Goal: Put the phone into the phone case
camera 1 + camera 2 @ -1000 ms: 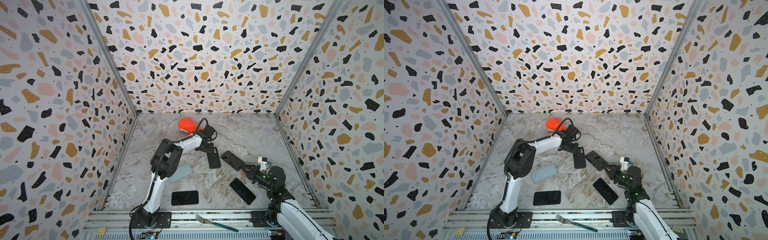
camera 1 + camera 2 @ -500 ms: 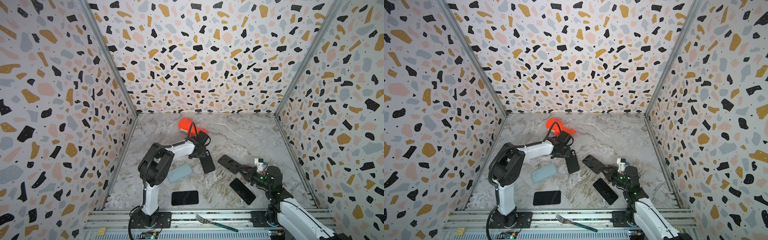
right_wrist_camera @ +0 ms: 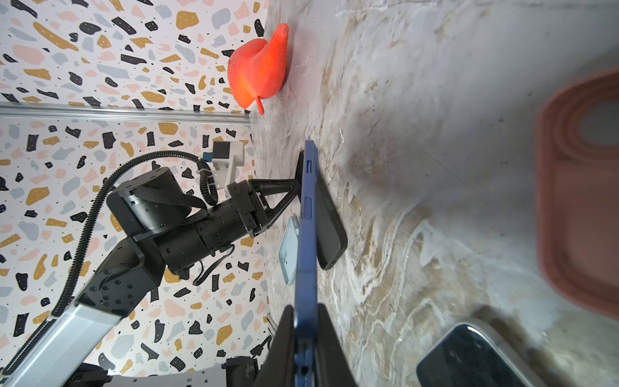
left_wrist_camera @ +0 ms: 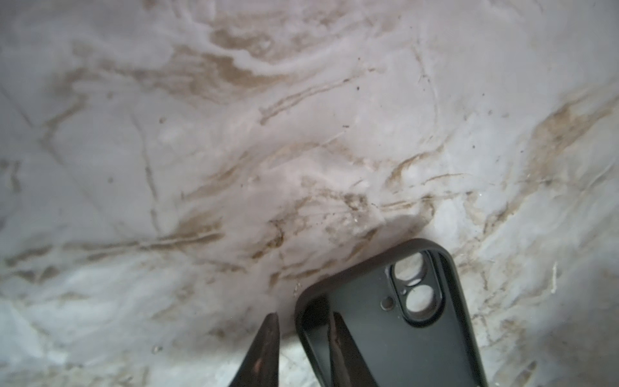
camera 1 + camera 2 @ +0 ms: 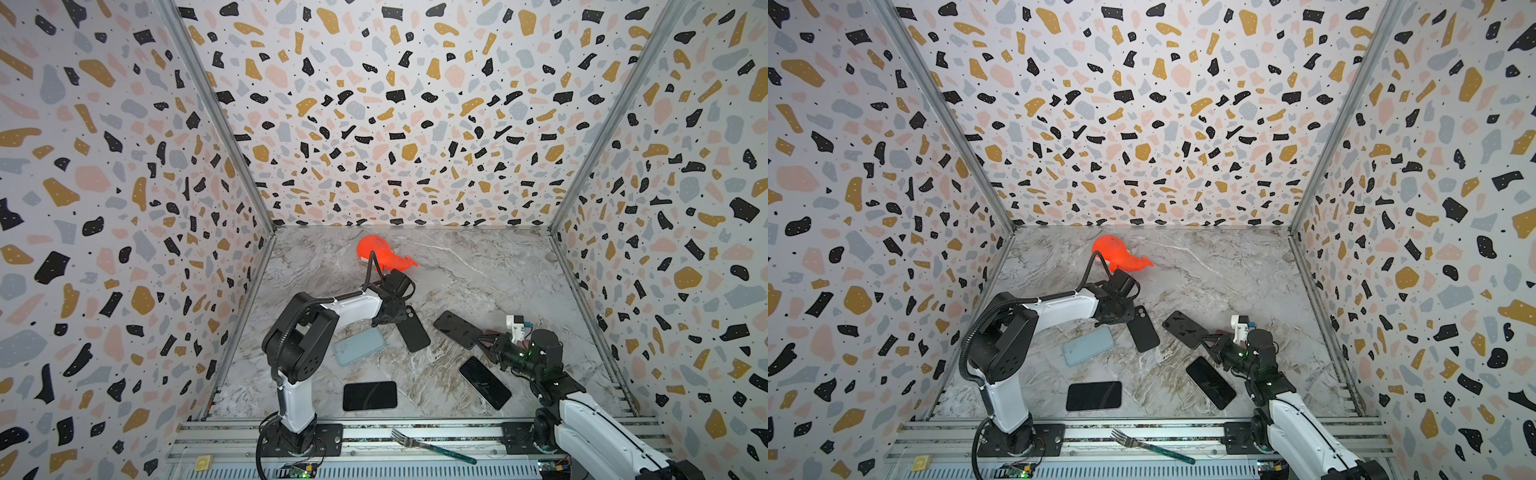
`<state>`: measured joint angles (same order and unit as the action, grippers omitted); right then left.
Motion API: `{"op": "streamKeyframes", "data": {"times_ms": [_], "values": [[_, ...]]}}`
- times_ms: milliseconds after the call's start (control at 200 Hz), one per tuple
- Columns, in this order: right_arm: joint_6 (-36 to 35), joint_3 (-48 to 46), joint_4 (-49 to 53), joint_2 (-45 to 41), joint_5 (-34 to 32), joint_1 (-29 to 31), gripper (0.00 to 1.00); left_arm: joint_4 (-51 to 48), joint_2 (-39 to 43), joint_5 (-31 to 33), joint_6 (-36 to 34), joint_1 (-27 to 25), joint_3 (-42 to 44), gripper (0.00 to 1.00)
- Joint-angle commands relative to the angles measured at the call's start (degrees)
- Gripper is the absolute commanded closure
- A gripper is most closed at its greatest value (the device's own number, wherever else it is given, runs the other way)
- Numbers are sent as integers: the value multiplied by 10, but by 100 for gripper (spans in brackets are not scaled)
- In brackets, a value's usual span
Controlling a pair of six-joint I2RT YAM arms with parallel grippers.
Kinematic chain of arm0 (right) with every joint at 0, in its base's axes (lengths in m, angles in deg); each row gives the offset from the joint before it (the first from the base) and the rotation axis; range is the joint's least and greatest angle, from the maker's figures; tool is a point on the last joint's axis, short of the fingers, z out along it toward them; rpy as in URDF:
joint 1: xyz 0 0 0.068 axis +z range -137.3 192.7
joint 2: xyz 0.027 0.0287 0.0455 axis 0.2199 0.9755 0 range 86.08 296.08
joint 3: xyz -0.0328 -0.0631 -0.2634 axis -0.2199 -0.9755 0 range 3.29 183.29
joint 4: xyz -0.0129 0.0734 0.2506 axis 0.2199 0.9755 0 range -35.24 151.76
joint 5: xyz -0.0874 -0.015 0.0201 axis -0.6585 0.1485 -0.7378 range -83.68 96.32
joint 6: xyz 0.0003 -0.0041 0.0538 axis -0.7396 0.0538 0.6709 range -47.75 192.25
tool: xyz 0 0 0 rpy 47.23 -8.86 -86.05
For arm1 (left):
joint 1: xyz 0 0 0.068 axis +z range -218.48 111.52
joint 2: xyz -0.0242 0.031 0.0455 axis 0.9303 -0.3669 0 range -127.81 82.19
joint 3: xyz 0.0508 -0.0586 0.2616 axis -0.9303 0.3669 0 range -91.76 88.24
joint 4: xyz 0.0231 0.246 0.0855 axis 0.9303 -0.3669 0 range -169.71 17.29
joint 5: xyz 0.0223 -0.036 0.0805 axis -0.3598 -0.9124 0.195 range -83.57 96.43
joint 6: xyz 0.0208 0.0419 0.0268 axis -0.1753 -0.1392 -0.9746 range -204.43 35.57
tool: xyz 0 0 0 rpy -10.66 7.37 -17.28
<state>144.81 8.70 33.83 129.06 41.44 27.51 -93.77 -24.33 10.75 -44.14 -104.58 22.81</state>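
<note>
The black phone case [image 5: 412, 329] lies open side up near the table's middle; its camera cut-out shows in the left wrist view [image 4: 385, 335]. My left gripper [image 5: 400, 319] is at the case's far end, open. One finger [image 4: 269, 338] stands outside the rim and the other inside, neither pressing it. My right gripper [image 5: 483, 338] is shut on the near end of a dark blue phone [image 5: 456, 328]. The right wrist view shows this phone [image 3: 306, 234] edge-on, reaching toward the case [image 3: 330, 228].
A light blue case [image 5: 358, 347] lies left of the black one. Two black phones [image 5: 370, 395] [image 5: 484, 382] lie nearer the front. An orange toy [image 5: 380, 253] sits at the back, a fork [image 5: 432, 446] on the front rail. A blurred reddish rimmed thing [image 3: 576, 187] is close to the right wrist camera.
The left gripper drew the black case a little leftward and nearer, then opened its jaws off the rim. The right gripper and its phone shifted slightly left.
</note>
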Motion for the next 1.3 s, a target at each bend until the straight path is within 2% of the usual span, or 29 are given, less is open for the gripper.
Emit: {"op": "streamKeyframes", "data": {"times_ms": [0,110,270,486,921,1296], "values": [[-20,40,-25,0,15,2,100,28,27,-31,9,-4,20,62],[-29,49,-15,0,17,1,100,49,58,-64,14,-8,52,55],[-46,65,-9,9,21,0,100,91,111,-130,30,-17,108,53],[-61,79,-8,33,34,0,100,113,147,-176,54,-43,145,50],[-83,92,29,26,17,0,100,165,179,-224,100,-70,214,49],[-95,109,43,38,12,-1,100,223,143,-268,101,-73,225,48]]}}
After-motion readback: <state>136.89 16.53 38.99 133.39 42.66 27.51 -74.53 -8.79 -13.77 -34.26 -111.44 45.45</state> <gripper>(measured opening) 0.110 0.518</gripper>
